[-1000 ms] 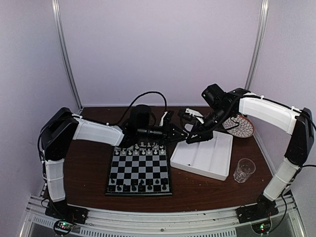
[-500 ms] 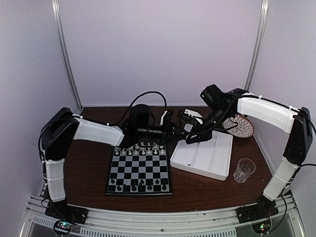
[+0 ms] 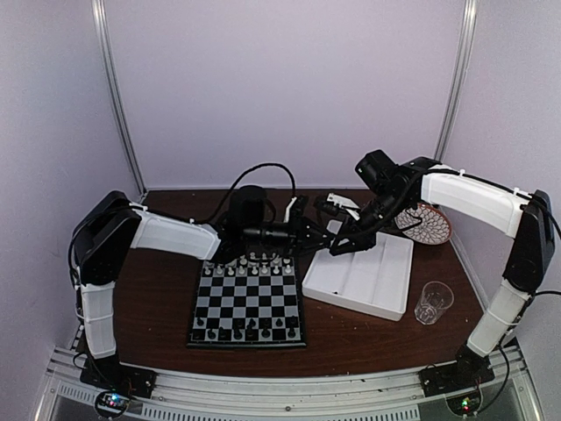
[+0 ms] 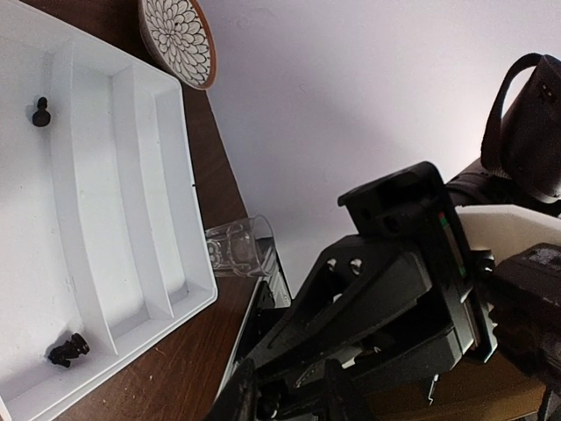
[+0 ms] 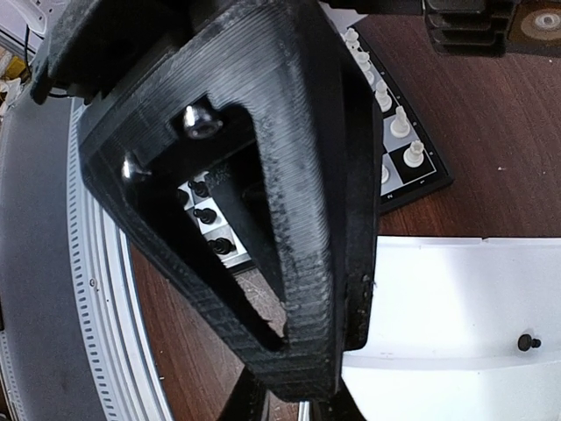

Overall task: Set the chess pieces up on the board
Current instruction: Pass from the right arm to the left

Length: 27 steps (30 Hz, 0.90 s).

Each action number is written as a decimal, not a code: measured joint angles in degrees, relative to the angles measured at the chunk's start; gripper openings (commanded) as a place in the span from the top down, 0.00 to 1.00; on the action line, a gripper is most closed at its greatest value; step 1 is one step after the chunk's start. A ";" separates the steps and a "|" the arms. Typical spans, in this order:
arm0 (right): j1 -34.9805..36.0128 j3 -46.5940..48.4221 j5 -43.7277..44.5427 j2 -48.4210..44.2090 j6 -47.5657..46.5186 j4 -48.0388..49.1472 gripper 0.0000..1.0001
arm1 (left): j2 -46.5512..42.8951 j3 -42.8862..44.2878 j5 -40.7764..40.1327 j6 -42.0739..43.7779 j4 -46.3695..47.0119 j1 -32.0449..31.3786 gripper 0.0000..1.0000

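Left gripper (image 3: 308, 239) and right gripper (image 3: 338, 247) meet tip to tip past the far corner of the board (image 3: 248, 303); the left is a little open; we cannot tell the right's opening or any hold. In the tray (image 4: 131, 175) lie two black pieces (image 4: 41, 111): we should pinch each low, lifting straight.

Left arm (image 3: 171, 232) extends rightward, right arm (image 3: 465, 197) extends leftward and down; left claw (image 3: 314, 239) and right claw (image 3: 337, 246) meet tip to tip at far centre, left jaw gap small, right's opening unclear
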 measured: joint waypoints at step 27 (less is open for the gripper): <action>0.00 0.00 2.10 0.15 3.93 2.10 0.90 | 0.35 -0.94 -1.55 -0.92 0.20 0.07 0.91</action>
